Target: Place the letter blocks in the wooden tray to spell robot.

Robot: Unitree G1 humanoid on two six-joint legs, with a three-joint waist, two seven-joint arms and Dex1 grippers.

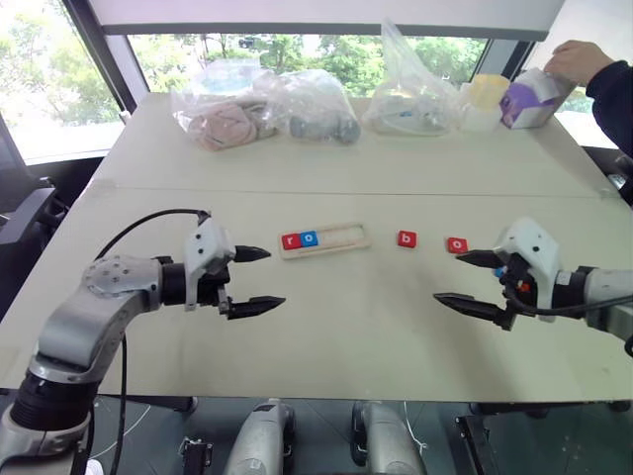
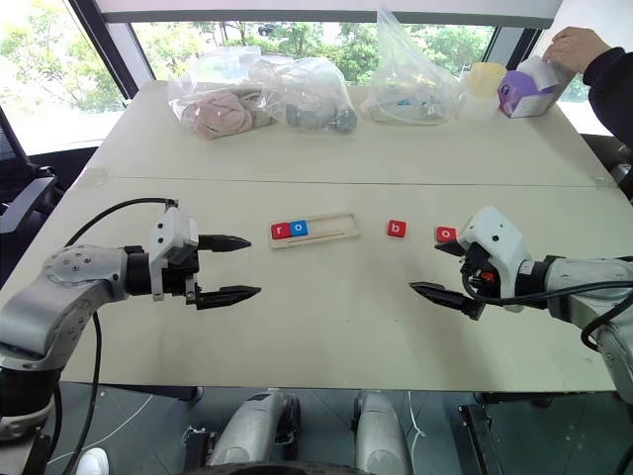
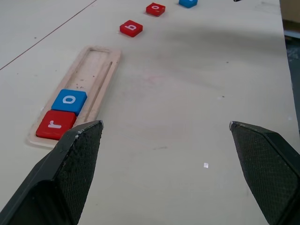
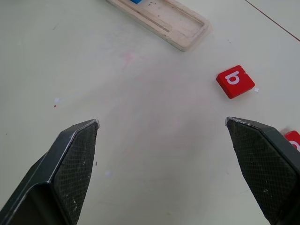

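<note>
Lying across the middle of the pale table [image 1: 326,317], the wooden tray [image 1: 341,238] holds two letter blocks at its left end: a red "r" block [image 1: 290,241] outermost and a blue "o" block [image 1: 309,238] touching it on the right. The remaining length of the groove is bare wood. To the right of the tray, apart from it, a red "b" block [image 1: 406,239] lies flat on the table, and farther right sits a red "o" block [image 1: 456,244], just beside the upper finger of the right gripper [image 1: 467,281]. In the left wrist view a blue block [image 3: 188,3] lies beyond those two red ones, its letter too cut off to read.

Both grippers hover over the table with their black fingers spread wide apart, holding nothing. The left gripper [image 1: 259,280] sits left of the tray and points toward the middle of the table; the right gripper points back toward it from the other side.

Along the far edge of the table lie several clear plastic bags [image 1: 297,109] with soft contents, a pale yellow cup [image 1: 485,99] and a purple-and-white carton [image 1: 532,99], which a person's hand [image 1: 579,61] touches at the far right corner.
</note>
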